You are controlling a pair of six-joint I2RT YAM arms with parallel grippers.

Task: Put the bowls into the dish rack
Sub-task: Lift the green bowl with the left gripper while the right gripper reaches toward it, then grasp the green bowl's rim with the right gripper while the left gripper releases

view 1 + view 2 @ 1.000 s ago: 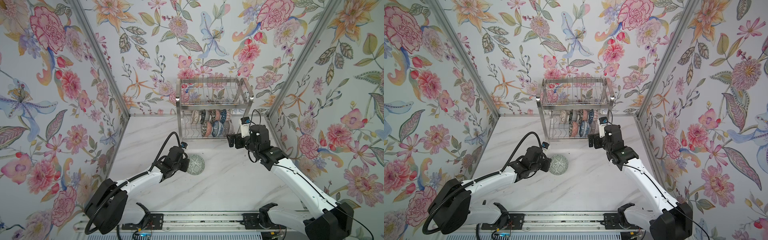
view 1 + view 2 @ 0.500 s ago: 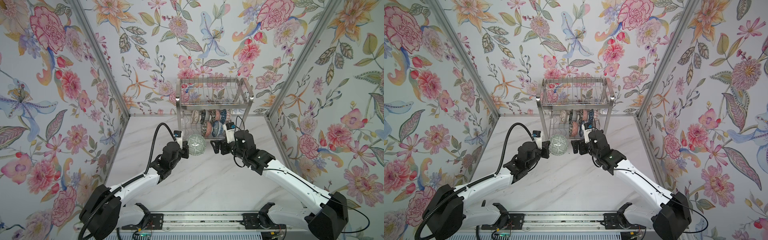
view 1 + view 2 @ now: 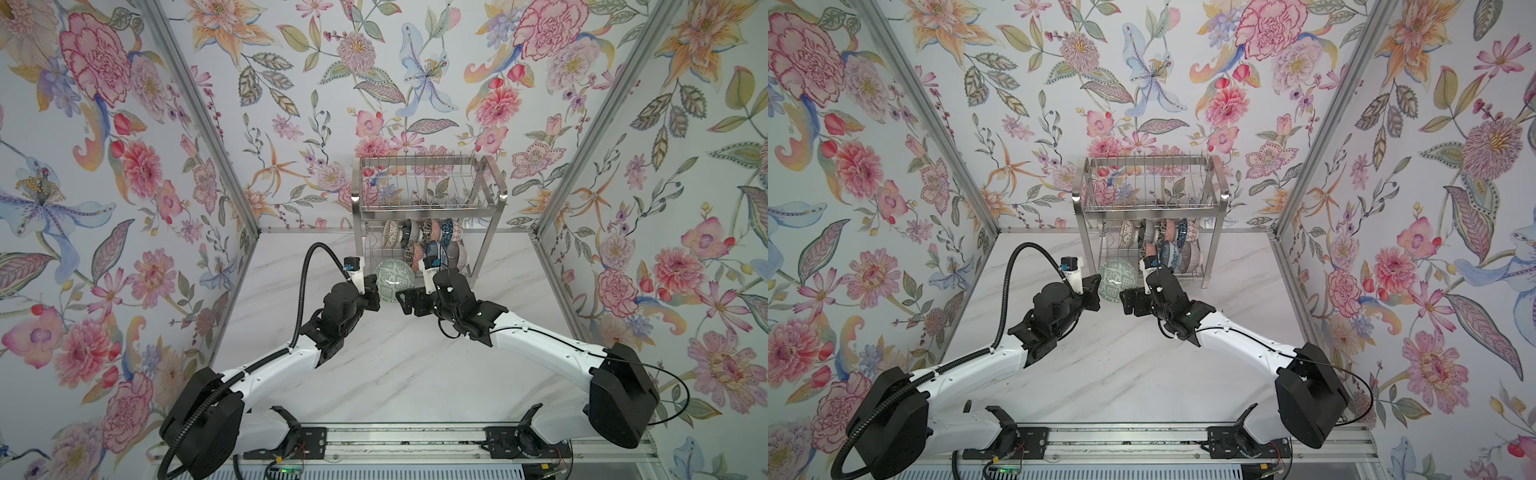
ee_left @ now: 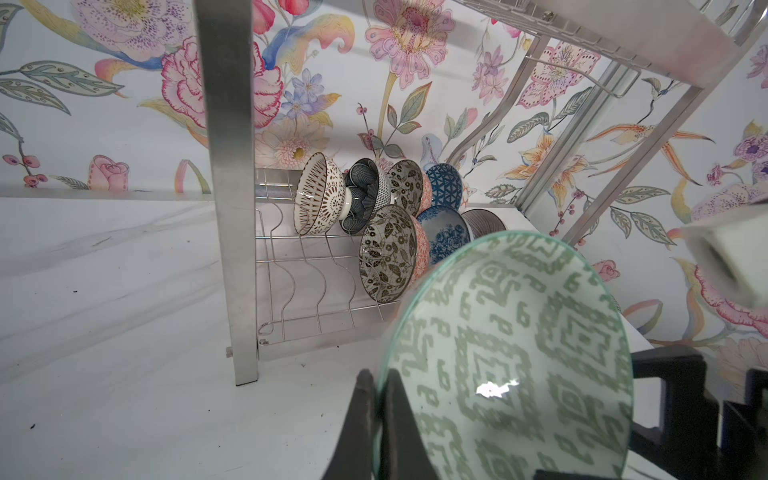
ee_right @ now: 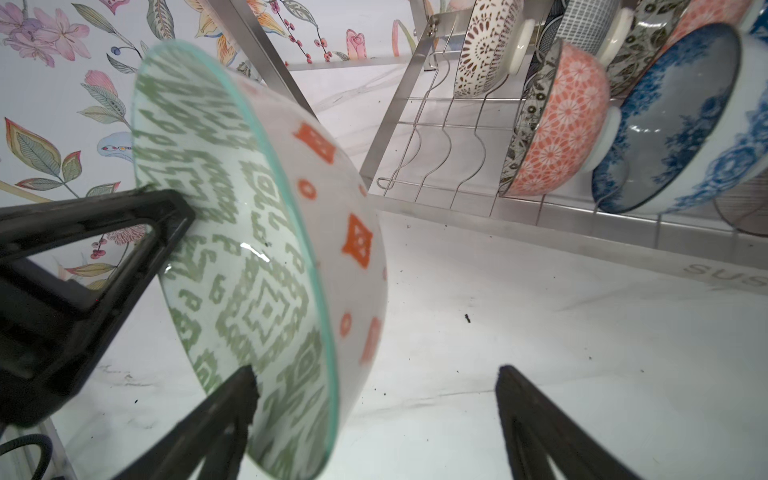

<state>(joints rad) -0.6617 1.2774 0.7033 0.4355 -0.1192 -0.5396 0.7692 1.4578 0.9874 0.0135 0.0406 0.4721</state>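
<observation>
In both top views, the left end effector (image 3: 371, 291) held the green-patterned bowl (image 3: 394, 282) on edge above the tabletop (image 3: 395, 374). The right end effector (image 3: 406, 301) sat at the bowl's opposite side. Just beyond both stood the dish rack (image 3: 428, 211), its lower tier carrying the racked bowls (image 3: 424, 243). The same pairing showed around the bowl (image 3: 1118, 279) between left (image 3: 1094, 296) and right (image 3: 1128, 302).

In the left wrist view, the left end effector (image 4: 378, 399) had its fingers (image 4: 359, 424) pressed together on the bowl's rim, pinching it. Ahead of it we saw the rack's flat leg (image 4: 230, 187), the black-and-white leaf bowl (image 4: 388, 253), and free wavy wires (image 4: 307, 282) beside that bowl.

In the right wrist view, the right end effector (image 5: 376, 374) was spread and straddled the bowl's lower rim (image 5: 257, 249). One finger lay across the patterned inside. The other stood apart from the orange-marked outer wall, so nothing was gripped yet. The coral bowl (image 5: 561, 124) and the blue floral bowl (image 5: 673, 124) stood racked beyond it.

We judged this a handover of one remaining bowl in front of the rack. The next move seemed to call for the right jaws to close firmly on the rim before the left let go. The bowl could then be carried on edge into a free slot among the wavy wires, clear of the rack's leg.
</observation>
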